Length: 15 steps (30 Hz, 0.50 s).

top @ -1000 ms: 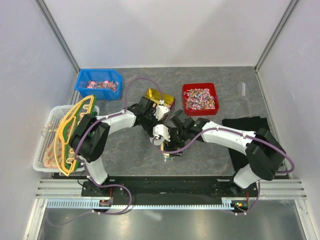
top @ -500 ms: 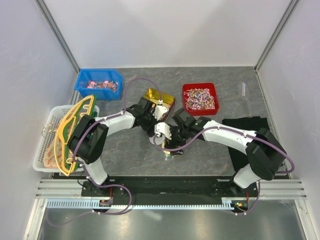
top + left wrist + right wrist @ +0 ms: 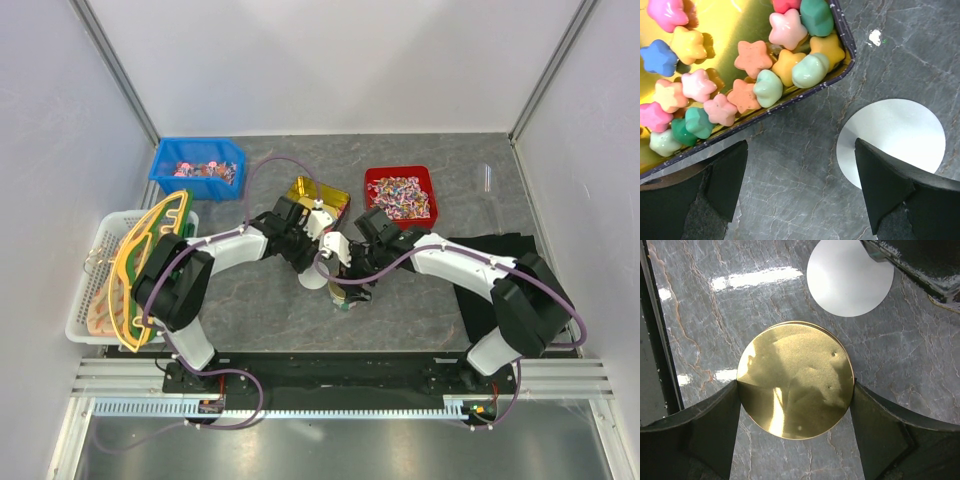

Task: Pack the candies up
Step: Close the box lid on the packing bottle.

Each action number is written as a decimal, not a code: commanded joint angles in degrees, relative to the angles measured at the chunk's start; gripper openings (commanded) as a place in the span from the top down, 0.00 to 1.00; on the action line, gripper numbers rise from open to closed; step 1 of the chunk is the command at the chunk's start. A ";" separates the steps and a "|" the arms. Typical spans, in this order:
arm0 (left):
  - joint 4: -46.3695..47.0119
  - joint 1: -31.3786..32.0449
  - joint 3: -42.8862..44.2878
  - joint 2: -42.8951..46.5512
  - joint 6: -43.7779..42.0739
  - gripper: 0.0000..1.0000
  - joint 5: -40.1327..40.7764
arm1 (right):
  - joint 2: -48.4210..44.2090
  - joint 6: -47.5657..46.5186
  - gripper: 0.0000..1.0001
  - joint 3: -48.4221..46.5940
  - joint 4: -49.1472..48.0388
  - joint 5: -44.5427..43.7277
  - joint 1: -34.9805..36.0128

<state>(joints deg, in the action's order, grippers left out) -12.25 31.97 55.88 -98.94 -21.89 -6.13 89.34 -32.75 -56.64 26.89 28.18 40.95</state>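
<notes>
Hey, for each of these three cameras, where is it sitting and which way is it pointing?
Top external: fixed above and behind the arms, looking down at the table; both arms show.
Left wrist: on the left arm, facing down past the open left gripper at candies in the gold tray.
Right wrist: on the right arm, facing down; the right gripper pinches a gold disc.
Shared: both wrist views show the white disc.

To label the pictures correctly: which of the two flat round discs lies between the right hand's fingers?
The shiny gold disc: the right hand meets its edge on both sides, while the plain white disc lies apart.
</notes>
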 commanded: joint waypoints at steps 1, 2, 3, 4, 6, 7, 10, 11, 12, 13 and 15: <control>0.83 -0.33 -1.04 0.06 -0.87 0.06 5.95 | 1.89 0.32 0.53 -0.22 1.23 1.52 -1.66; 0.91 -0.41 -1.03 -0.20 -0.96 0.06 7.70 | 1.98 0.23 0.53 -0.22 1.40 1.78 -1.92; 0.91 -0.41 -0.86 -0.47 -0.79 0.06 8.93 | 1.98 0.23 0.53 -0.31 1.49 2.13 -2.36; 1.17 -0.41 -0.86 -0.90 -0.79 0.06 9.55 | 1.89 0.06 0.53 -0.40 1.67 2.31 -2.45; 1.44 -0.50 -0.86 -1.26 -0.79 0.06 11.30 | 1.80 0.06 0.53 -0.57 2.02 2.58 -2.63; 1.61 -0.50 -0.86 -1.52 -0.79 0.06 12.01 | 1.89 -0.12 0.53 -0.66 2.37 2.84 -2.54; 2.14 -0.76 -0.94 -1.00 -0.35 0.06 12.28 | 2.07 -0.64 0.53 -1.01 3.34 3.37 -2.54; 2.49 -0.94 -1.12 -0.47 -0.43 0.06 11.85 | 2.07 -0.73 0.53 -1.10 3.43 3.54 -2.54; 2.67 -1.03 -1.64 0.14 -0.35 0.06 10.36 | 1.80 -0.91 0.52 -1.10 3.60 3.63 -2.63; 2.76 -1.20 -1.91 1.63 -0.43 0.06 9.04 | 1.63 -0.91 0.52 -1.10 3.52 3.54 -2.63; 3.11 -1.20 -3.14 3.30 -0.70 0.06 3.45 | 0.93 -0.91 0.51 -1.10 3.51 3.46 -2.54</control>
<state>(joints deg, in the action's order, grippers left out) -9.26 31.29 55.37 -98.63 -21.87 1.43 89.97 -33.08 -57.06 27.20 30.79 38.74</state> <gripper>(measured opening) 0.941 0.846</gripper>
